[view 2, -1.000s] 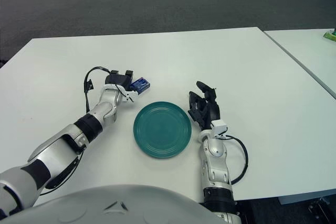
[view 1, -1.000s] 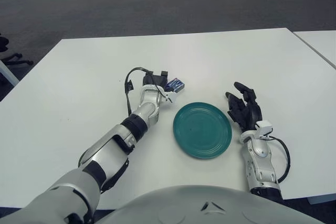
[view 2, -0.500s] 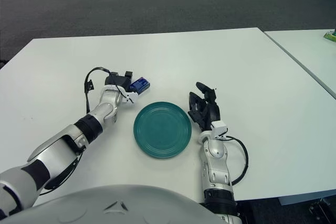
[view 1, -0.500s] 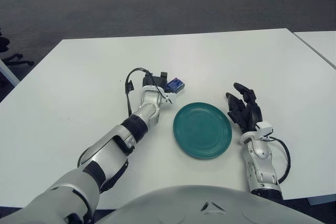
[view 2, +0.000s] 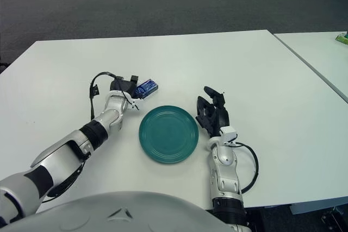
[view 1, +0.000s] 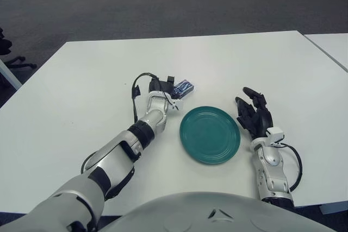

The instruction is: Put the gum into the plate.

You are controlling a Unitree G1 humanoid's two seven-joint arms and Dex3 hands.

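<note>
A small blue gum pack is held just above the white table, beyond the upper-left rim of the teal plate. My left hand is stretched forward with its dark fingers shut on the near end of the pack. The plate lies flat with nothing on it, to the right of my left forearm. To the plate's right shows my right hand, idle, fingers relaxed and spread, holding nothing.
A second white table stands at the right edge across a narrow gap. A green item sits on it at the far right. Grey carpet lies beyond the table's far edge.
My left hand has hardly moved, but the gum pack now lies flatter and more tilted. The right hand and plate have not moved.
</note>
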